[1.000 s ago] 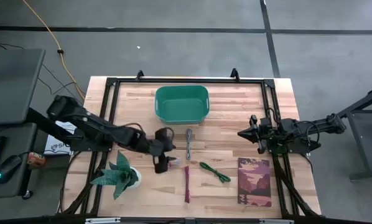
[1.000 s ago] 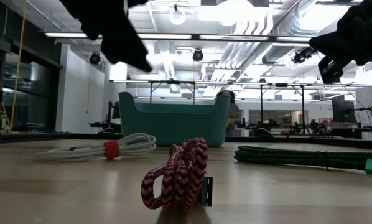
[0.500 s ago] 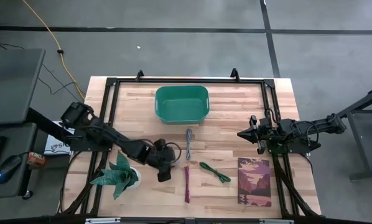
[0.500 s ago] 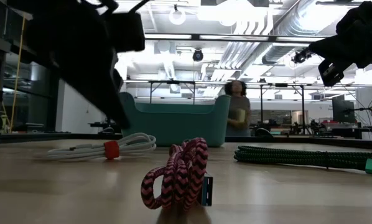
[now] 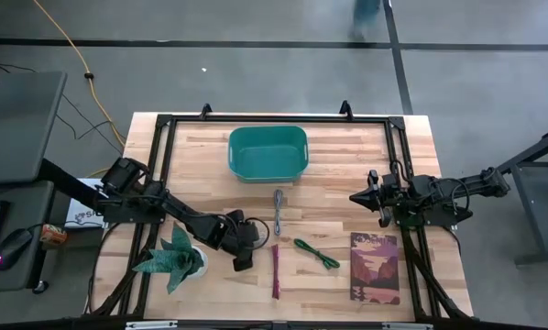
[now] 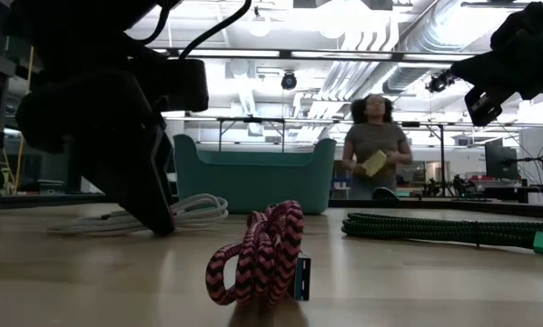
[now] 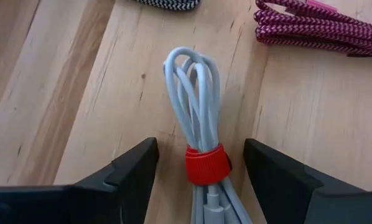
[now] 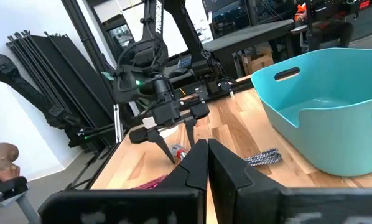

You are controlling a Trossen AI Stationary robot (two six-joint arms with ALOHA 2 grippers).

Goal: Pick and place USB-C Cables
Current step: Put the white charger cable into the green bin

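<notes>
Over white cable [image 7: 197,118] — left hand [image 7: 198,163] lowered, open, straddling it.

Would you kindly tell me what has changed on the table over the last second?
The left gripper has come down over the white cable bundle with the red band; its open fingers now straddle it without closing. In the background, a person has walked into view behind the teal plastic bin. The right gripper, the grey, maroon and green cables, the book and the plant stayed put.
</notes>
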